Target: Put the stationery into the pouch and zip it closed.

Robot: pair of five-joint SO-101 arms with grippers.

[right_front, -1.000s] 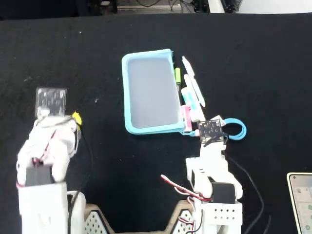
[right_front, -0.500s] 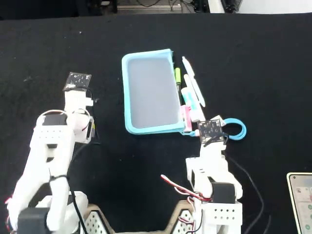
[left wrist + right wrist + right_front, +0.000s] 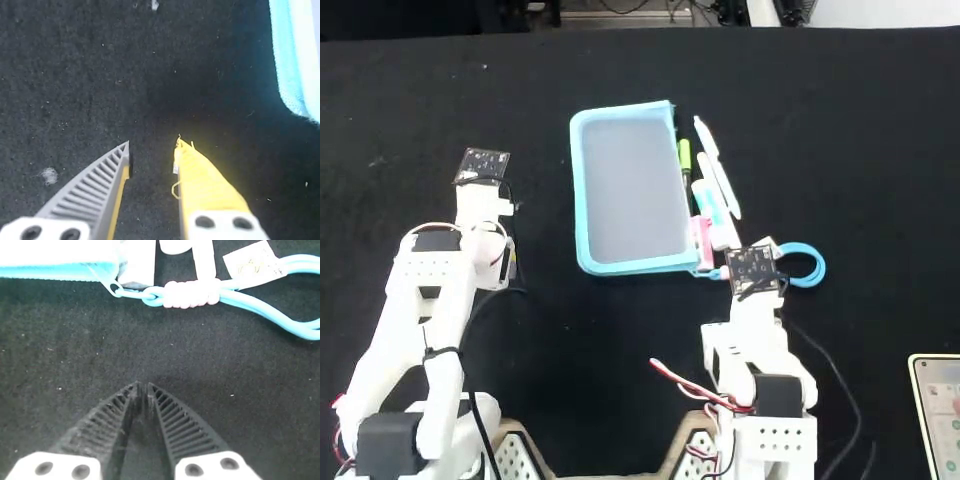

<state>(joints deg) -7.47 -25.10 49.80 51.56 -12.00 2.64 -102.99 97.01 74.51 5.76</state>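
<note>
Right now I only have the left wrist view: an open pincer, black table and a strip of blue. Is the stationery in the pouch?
Observer: Not clearly. The high view shows the pens lying along the edge of the pouch, on its long side away from the left pincer.
Operator: Where is the other arm?
Observer: The right pincer is shut, just short of the pouch's blue cord loop.
Operator: And the zip?
Observer: The right wrist view shows what looks like the zip pull at the pouch's corner, with a pink knot on the cord beside it.
</note>
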